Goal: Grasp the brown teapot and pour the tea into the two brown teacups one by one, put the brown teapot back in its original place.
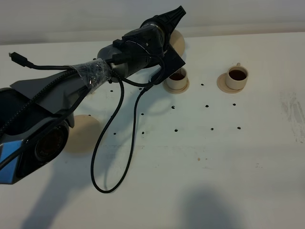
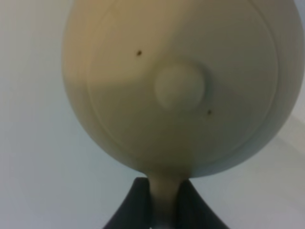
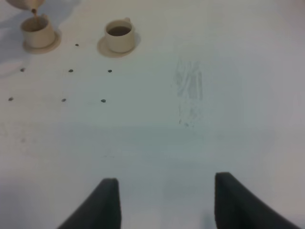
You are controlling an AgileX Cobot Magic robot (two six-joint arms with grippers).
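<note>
My left gripper (image 1: pixel 171 21) is shut on the loop handle of the brown teapot (image 1: pixel 179 42), which the arm mostly hides. The left wrist view shows the pot's lid and knob (image 2: pixel 180 87) with the fingers (image 2: pixel 138 205) pinching the handle. The pot is tilted over the left teacup (image 1: pixel 177 80), and a thin stream of tea falls from its spout (image 3: pixel 21 4) into that cup (image 3: pixel 37 31). The right teacup (image 1: pixel 237 78) (image 3: pixel 119 36) stands on its saucer and holds dark tea. The wide tan saucer (image 1: pixel 85 133) lies bare at the left. My right gripper (image 3: pixel 167 200) is open and empty over bare table.
The white table (image 1: pixel 214 167) bears small black dots (image 1: pixel 208 105) in front of the cups. A black cable (image 1: pixel 102 157) hangs from the left arm in a loop over the table. A scuffed patch (image 3: pixel 189 90) lies to the right of the cups.
</note>
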